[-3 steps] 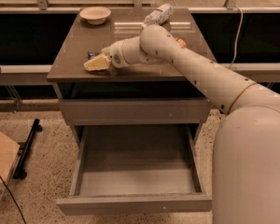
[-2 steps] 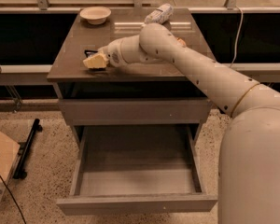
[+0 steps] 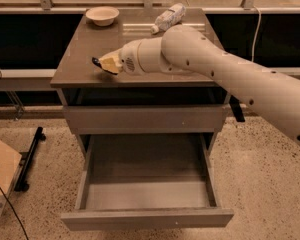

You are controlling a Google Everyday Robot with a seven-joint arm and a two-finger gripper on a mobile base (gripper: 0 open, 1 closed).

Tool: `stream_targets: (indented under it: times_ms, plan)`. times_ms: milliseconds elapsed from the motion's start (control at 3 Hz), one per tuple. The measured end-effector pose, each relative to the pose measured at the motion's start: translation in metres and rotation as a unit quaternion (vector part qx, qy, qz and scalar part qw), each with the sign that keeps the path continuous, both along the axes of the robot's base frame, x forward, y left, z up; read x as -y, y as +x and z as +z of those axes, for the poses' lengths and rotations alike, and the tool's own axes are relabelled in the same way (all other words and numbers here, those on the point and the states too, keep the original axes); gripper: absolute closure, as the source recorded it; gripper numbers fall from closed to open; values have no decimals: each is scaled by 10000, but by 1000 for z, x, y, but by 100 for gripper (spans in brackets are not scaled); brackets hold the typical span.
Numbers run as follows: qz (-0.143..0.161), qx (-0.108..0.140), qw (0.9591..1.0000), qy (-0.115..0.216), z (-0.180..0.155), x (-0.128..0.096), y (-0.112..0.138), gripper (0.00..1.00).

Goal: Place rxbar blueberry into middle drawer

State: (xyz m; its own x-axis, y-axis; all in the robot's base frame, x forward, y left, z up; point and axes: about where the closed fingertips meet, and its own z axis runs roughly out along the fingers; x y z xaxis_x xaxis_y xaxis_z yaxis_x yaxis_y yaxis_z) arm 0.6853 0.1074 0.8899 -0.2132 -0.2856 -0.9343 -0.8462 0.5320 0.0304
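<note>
Snack bar (image 3: 95, 61): dark sliver at 9 o'clock tip of gripper (image 3: 101, 63), apparently pinched there, above tabletop (image 3: 85, 44) front. Lift clear, carry toward 6 o'clock, lower well inside open drawer (image 3: 147, 218) before releasing.

Can see of the rxbar blueberry (image 3: 96, 61) only a dark sliver at the tip of the gripper (image 3: 103, 64), low over the front left of the tabletop (image 3: 85, 44); print too small to read. Cannot follow the arm (image 3: 250, 84) past the right edge. Cannot see the rear of the middle drawer (image 3: 145, 196), tucked under the closed front (image 3: 145, 119) above. Cannot see the whole cardboard box (image 3: 2, 181), cut by the left edge.
</note>
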Motion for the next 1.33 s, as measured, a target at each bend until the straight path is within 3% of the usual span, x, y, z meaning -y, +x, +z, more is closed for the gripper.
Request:
stream_targets:
  times_ms: [667, 1000, 1333]
  plan:
    - [-516, -251, 9983, 39, -4, 36, -50, 100]
    - [-494, -560, 9971, 156, -13, 53, -84, 100]
    - [-611, -974, 9931, 220, -27, 81, -114, 100]
